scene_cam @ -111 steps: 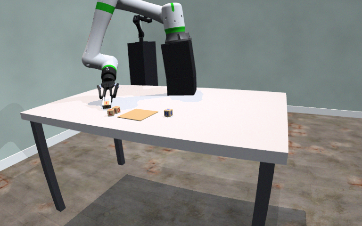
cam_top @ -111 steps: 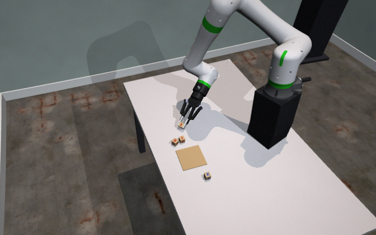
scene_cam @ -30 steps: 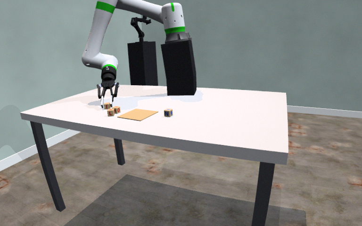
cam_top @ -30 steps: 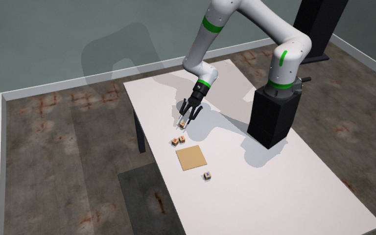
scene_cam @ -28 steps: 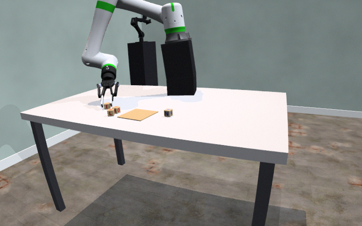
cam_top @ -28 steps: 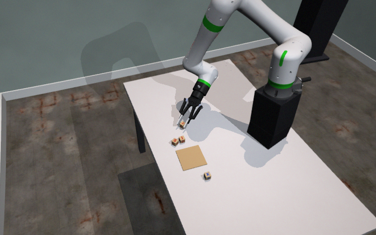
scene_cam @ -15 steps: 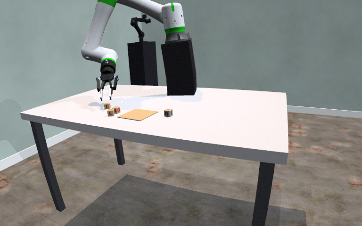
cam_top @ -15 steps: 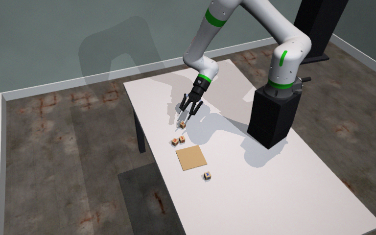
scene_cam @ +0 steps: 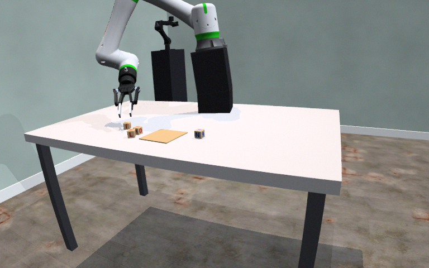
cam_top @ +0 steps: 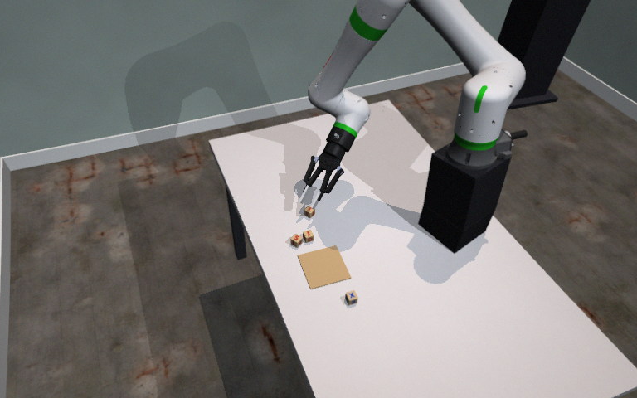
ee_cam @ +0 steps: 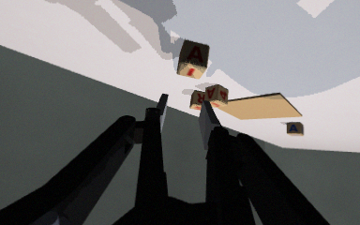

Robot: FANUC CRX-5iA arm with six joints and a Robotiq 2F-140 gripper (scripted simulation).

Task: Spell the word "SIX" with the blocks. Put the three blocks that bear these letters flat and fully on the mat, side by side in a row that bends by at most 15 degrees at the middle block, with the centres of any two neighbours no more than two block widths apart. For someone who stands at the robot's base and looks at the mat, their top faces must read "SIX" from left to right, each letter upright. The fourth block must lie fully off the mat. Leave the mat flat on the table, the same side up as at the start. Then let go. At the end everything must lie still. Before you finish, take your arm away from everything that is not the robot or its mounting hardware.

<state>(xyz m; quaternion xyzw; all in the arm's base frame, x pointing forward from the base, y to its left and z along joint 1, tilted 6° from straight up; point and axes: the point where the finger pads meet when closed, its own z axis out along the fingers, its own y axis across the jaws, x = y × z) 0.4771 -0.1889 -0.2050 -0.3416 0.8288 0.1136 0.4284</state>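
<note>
On the block (cam_top: 351,298) (scene_cam: 199,133) (ee_cam: 294,128) beside the mat (cam_top: 323,267) (scene_cam: 163,135) (ee_cam: 264,106), a blue X is shown from above, its N only in the exterior view. The gripper (cam_top: 313,193) (scene_cam: 125,115) (ee_cam: 184,107) is held partly open above the table (cam_top: 410,315) (scene_cam: 260,142) (ee_cam: 154,70); nothing is gripped.
</note>
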